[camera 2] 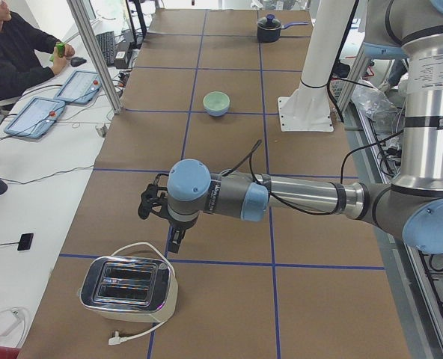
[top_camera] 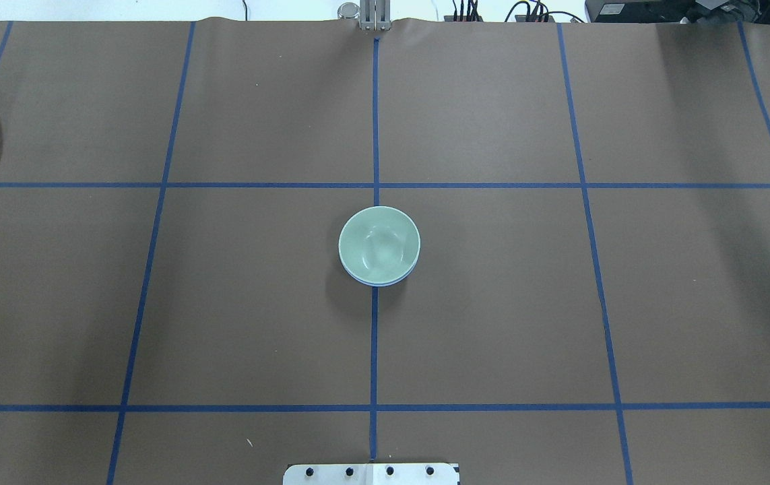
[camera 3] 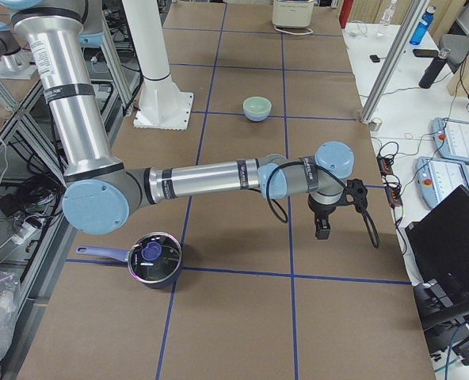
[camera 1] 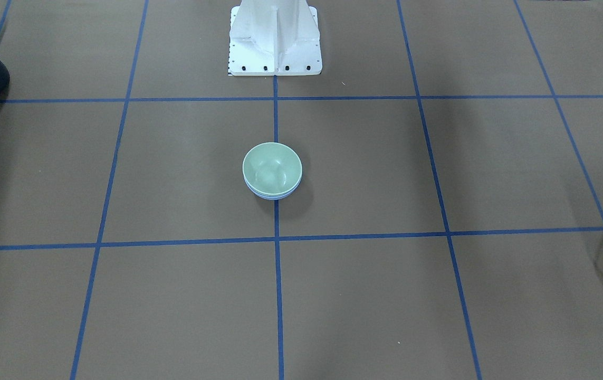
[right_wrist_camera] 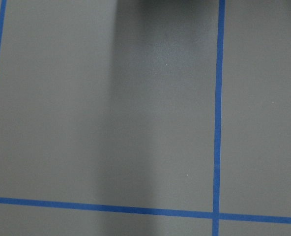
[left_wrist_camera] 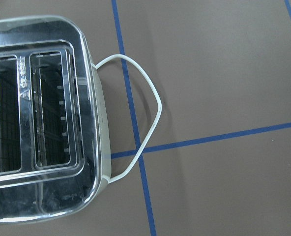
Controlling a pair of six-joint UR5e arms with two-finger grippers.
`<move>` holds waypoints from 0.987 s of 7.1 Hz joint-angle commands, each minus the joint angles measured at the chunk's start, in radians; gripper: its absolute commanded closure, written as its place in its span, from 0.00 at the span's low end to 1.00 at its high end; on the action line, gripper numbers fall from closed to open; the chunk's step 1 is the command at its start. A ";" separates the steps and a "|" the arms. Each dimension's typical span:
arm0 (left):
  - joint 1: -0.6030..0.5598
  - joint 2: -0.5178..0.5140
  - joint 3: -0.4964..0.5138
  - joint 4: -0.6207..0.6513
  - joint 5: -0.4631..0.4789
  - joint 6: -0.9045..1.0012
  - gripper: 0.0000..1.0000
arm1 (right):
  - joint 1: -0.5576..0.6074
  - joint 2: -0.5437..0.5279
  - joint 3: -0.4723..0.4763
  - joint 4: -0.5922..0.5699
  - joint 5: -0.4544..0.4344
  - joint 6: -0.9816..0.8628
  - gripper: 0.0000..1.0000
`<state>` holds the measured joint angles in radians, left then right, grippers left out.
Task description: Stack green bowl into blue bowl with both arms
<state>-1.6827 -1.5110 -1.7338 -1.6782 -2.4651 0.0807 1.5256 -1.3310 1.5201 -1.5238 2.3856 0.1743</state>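
Note:
The green bowl [camera 1: 271, 167] sits nested inside the blue bowl [camera 1: 272, 197] at the middle of the table, and only a thin blue rim shows under it. The stack also shows in the overhead view, green bowl [top_camera: 378, 244] in blue bowl [top_camera: 378, 283]. Both arms are away from the bowls and show only in the side views. My left gripper [camera 2: 176, 241] hangs over the table near the toaster. My right gripper [camera 3: 322, 229] hangs over bare table near the pot's end. I cannot tell whether either is open or shut. Nothing shows in either gripper.
A chrome toaster [camera 2: 128, 288] with a white cord [left_wrist_camera: 135, 123] stands at the table's left end. A dark lidded pot [camera 3: 151, 260] stands at the right end. The white base post [camera 1: 275, 37] stands behind the bowls. An operator [camera 2: 12, 52] sits at a side desk.

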 commanded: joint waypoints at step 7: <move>0.000 0.046 -0.035 -0.002 0.031 -0.002 0.02 | 0.004 -0.030 0.058 -0.016 -0.048 -0.002 0.00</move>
